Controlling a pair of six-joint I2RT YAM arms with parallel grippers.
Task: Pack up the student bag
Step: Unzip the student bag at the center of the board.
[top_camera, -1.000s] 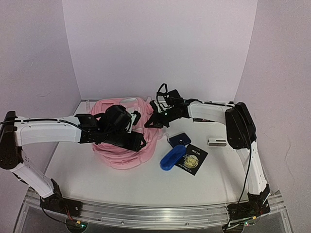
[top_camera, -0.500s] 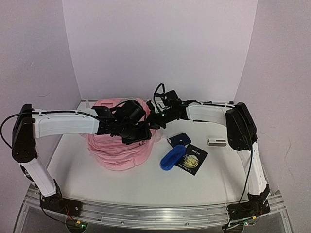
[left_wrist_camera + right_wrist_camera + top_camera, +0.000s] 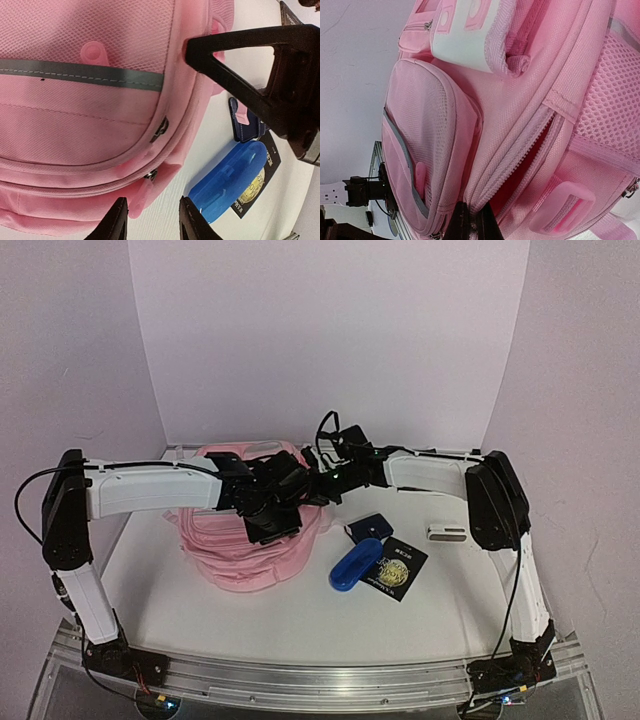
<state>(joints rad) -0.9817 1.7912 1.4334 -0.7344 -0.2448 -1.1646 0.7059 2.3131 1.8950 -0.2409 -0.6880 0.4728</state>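
Backpack fabric, soft pink all over, makes up the student bag [image 3: 240, 555], slumped left of centre on the counter [image 3: 300, 630]. It has a mesh pocket [image 3: 60, 25] crossed by a grey strip [image 3: 80, 72], a white patch [image 3: 465, 42] and one long zip [image 3: 520, 165] parted (darker pink shows inside). The left hand [image 3: 150, 225] is at the bag's edge, fingers apart around a pink zip pull. The right hand [image 3: 472, 222] is closed at the zip's end, and I cannot tell whether it pinches anything.
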